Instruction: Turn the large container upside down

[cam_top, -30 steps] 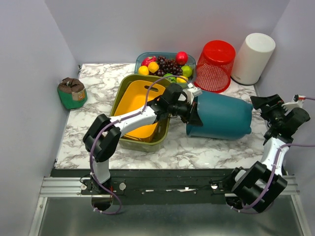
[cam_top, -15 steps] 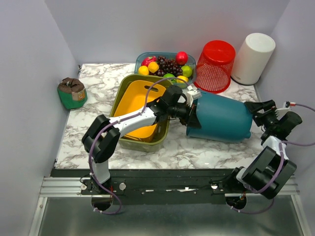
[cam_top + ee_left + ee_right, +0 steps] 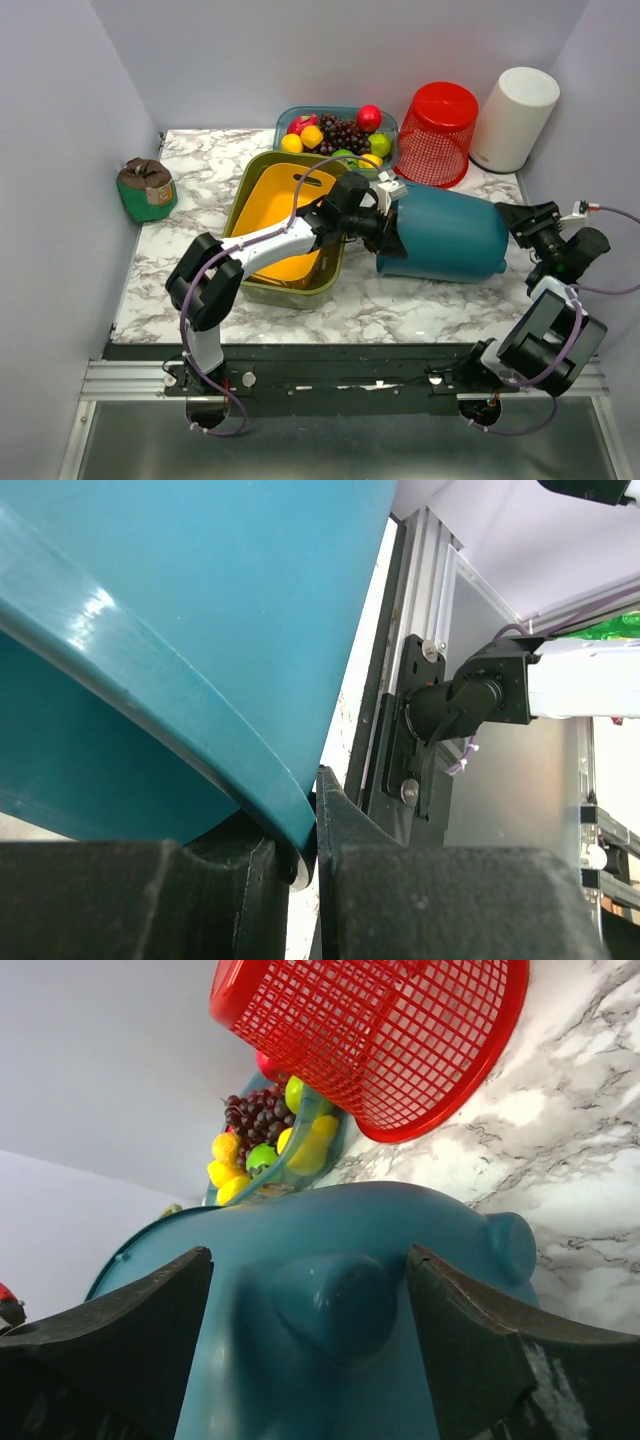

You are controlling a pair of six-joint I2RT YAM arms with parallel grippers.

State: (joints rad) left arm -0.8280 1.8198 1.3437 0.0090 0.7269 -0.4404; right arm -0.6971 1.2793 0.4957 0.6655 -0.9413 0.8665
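- The large container [image 3: 445, 240] is seen lying on its side on the marble table [image 3: 248, 318], mouth turned left, base [image 3: 503, 238] turned right. It is not yet upended.
- Its rim [image 3: 170, 695] is gripped by the left gripper [image 3: 388, 222]. In the left wrist view the teal lip is caught between the two dark fingers [image 3: 120, 900], with the jaws clamped on it.
- The right gripper [image 3: 522, 218] is held at the base end with its jaws apart. In the right wrist view a rounded nub [image 3: 335, 1305] on the base is framed between the wide-set fingers, and no contact with it can be made out.
- The step in hand is judged to be the tipping itself. The job looks about half done, with a quarter turn to be made before the mouth faces down.
- For the next move, the base needs to be raised and swung over the mouth, so some purchase at the base end is called for, whether a push or a closing of the right jaws.
- The rim needs to be guided flat onto the table, and the pinch on it has to let the container pivot.
- Room is tight: the yellow tub [image 3: 270, 195] is just beside the mouth and the red basket [image 3: 440, 125] is near behind, so a clean arc is wanted.
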